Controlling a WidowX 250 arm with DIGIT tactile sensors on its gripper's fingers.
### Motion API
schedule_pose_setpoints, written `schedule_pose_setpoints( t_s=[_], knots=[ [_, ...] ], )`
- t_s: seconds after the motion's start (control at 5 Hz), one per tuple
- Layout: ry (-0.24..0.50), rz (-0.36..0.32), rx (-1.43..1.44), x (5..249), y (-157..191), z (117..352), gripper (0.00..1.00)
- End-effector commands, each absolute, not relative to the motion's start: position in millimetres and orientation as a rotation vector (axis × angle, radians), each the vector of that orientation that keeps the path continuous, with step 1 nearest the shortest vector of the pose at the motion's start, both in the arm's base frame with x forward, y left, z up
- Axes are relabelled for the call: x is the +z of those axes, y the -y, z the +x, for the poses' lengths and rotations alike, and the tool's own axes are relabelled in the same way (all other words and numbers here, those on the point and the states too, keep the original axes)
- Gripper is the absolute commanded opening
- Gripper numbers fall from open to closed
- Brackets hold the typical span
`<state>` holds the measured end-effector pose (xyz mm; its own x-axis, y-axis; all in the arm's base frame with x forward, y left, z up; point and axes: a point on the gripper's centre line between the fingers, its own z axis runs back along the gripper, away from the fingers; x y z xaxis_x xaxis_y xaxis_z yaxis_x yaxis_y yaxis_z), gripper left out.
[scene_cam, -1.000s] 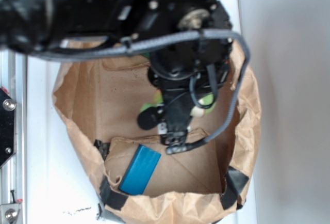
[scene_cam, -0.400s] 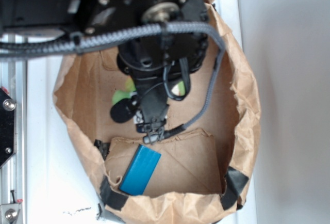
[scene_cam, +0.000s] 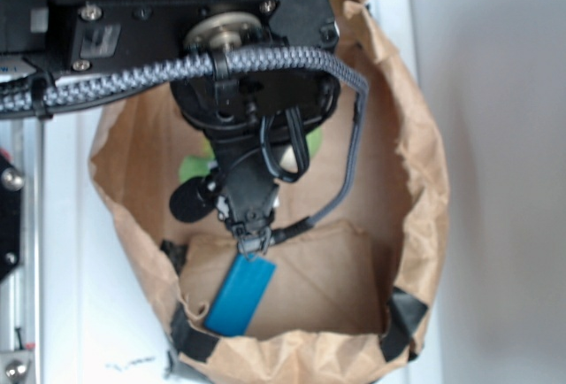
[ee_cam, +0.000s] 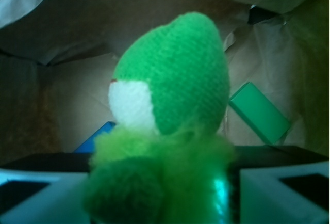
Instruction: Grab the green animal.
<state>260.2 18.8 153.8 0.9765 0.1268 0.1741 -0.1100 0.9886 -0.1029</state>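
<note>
Green animal [ee_cam: 170,95] fills the wrist view, seated between the two pads of the gripper [ee_cam: 165,193], which pinches its fuzzy lower body. Exterior view: only a green sliver [scene_cam: 192,170] shows under the arm, inside the paper bag [scene_cam: 416,180]. Grasp looks made; lift-out unconfirmed. Blue block [scene_cam: 239,295] and green block [ee_cam: 259,111] lie apart.

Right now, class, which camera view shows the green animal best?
The wrist view: the green animal fills the frame, knitted head and fuzzy body clear, between the pincer's pads. The exterior view shows only green slivers beside the arm.
</note>
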Motion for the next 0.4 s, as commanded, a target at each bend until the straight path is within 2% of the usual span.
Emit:
schedule_pose_setpoints(
  t_s=[0.0, 0.2],
  knots=[
    [0.286, -0.082, 0.059, 190.2, -13.7, 263.9, 0.0],
    [0.305, -0.069, 0.072, 185.3, -10.6, 266.8, 0.0]
  ],
)
